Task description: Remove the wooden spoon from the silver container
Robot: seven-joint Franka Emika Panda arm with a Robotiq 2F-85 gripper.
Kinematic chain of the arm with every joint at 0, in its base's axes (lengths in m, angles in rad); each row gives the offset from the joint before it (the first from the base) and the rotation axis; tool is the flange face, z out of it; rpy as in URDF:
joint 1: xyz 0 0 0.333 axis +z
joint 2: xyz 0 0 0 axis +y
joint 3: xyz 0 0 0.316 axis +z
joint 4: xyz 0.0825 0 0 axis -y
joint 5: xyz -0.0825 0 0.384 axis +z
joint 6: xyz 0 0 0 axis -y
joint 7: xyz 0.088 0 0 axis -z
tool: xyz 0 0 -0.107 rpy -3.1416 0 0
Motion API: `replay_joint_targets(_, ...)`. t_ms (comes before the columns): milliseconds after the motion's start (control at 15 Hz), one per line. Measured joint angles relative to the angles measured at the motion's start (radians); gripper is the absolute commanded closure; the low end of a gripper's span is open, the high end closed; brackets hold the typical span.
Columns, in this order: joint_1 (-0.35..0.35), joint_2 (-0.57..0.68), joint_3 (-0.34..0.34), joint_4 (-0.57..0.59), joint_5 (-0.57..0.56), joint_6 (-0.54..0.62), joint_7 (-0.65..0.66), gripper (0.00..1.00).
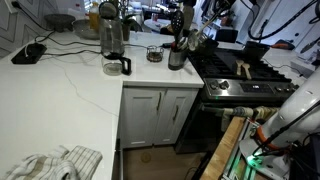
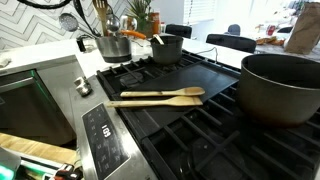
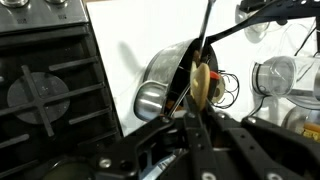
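The silver container stands on the white counter beside the stove, with dark utensils sticking out of it. In the wrist view it is a shiny steel cup seen from above. The tan head of the wooden spoon shows at the cup's mouth, just beyond my fingertips. My gripper is shut on the spoon's shaft. In an exterior view my gripper hangs above and to the right of the cup. The spoon's lower end is hidden, so I cannot tell how far it still sits in the cup.
A glass carafe with a black handle and a small black wire holder stand on the counter next to the cup. Two other wooden utensils lie on the stove griddle, beside a large dark pot.
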Motion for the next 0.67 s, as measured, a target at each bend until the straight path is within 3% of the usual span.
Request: replay_joint_targets(667, 0.000, -0.046, 0.001, 0.015, 0.000, -0.033, 0.036, 0.98)
